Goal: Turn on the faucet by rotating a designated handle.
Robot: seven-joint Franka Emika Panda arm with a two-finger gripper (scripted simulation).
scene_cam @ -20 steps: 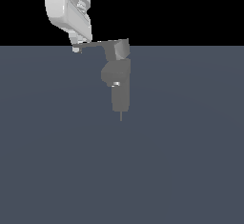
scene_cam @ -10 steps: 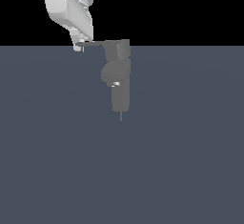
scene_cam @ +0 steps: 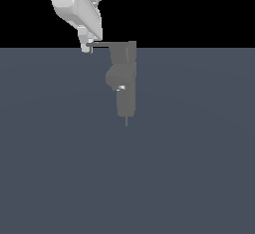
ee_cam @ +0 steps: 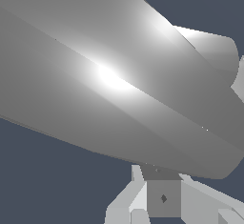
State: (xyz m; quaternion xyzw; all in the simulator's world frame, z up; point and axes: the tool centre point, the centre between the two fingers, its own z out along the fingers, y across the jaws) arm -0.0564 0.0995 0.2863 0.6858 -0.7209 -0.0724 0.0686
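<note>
The dark-grey faucet stands at the far edge of the grey floor, its rectangular spout pointing down. The handle, a thin grey blade, sticks out from the boxy top toward the exterior view's left. My white gripper comes down from above, and its narrow tip touches the blade's outer end. The fingers stand apart, with a grey piece showing between them. In the wrist view a big shiny grey surface fills most of the picture, with the fingers just beyond it.
The flat dark blue-grey floor stretches below the faucet. A thin pin hangs under the spout. Black background lies behind the gripper.
My gripper has shifted a little toward the exterior view's right, pushing the blade's end. The handle and boxy top have turned slightly, and the blade now looks shorter.
</note>
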